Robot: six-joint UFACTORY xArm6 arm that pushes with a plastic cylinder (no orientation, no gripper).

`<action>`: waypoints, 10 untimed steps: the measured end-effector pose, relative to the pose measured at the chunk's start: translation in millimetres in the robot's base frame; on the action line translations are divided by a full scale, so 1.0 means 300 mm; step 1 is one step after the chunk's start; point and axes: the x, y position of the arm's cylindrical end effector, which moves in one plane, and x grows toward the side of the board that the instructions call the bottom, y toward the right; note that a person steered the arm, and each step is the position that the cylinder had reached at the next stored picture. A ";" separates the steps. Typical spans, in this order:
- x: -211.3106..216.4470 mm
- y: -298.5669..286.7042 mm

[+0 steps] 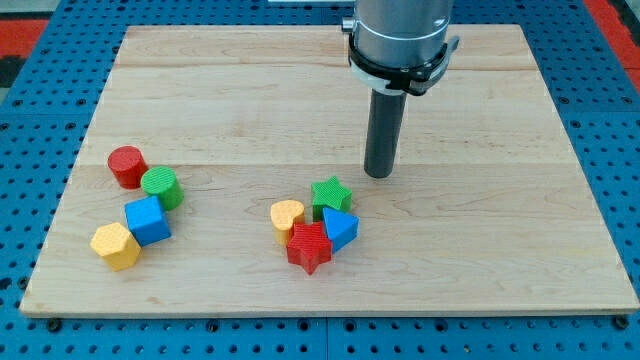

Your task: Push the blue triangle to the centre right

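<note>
The blue triangle (341, 229) lies at the view's bottom centre of the wooden board (330, 100), in a tight cluster. It touches the green star (331, 194) above it and the red star (309, 247) at its lower left. A yellow heart (287, 217) sits at the cluster's left. My tip (379, 174) rests on the board above and to the right of the green star, a short gap away, touching no block.
A second group sits at the view's lower left: a red cylinder (127, 166), a green cylinder (160, 188), a blue cube (148, 221) and a yellow hexagonal block (116, 246). Blue pegboard surrounds the board.
</note>
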 end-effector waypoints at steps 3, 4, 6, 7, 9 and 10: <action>-0.036 0.206; 0.201 0.308; 0.547 -0.201; 0.469 -0.359; 0.320 -0.223; 0.320 -0.209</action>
